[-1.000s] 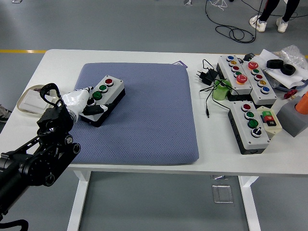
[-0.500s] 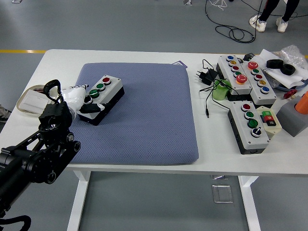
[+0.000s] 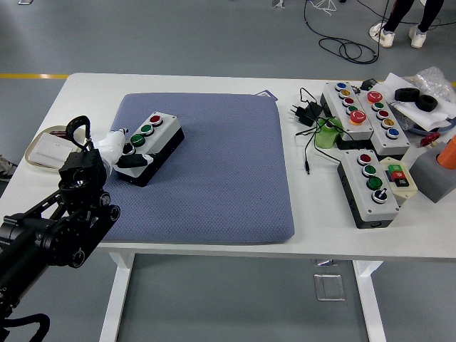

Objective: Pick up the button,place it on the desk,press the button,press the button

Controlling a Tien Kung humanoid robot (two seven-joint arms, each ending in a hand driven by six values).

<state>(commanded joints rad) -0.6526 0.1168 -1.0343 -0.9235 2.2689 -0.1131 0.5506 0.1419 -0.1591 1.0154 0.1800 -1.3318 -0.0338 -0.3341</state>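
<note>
A grey and black button box (image 3: 153, 134) with a red, two green and a black button lies on the blue mat (image 3: 214, 171), near its left edge. My left hand (image 3: 122, 152), white at the end of the black arm (image 3: 64, 221), is curled around the box's near left end, thumb on its front side. The hand covers the black button's end of the box. I cannot tell whether the box rests on the mat or is slightly lifted. My right arm is out of view.
A beige tray (image 3: 44, 149) lies at the table's left edge. At the right are several other button boxes (image 3: 370, 185) (image 3: 360, 114), a black adapter with cable (image 3: 306, 114), a green object (image 3: 325, 135), an orange cone on a grey block (image 3: 442, 167) and packaging.
My left hand has shifted the button box a little to the left and farther away on the mat. The arm has moved slightly farther away with it.
</note>
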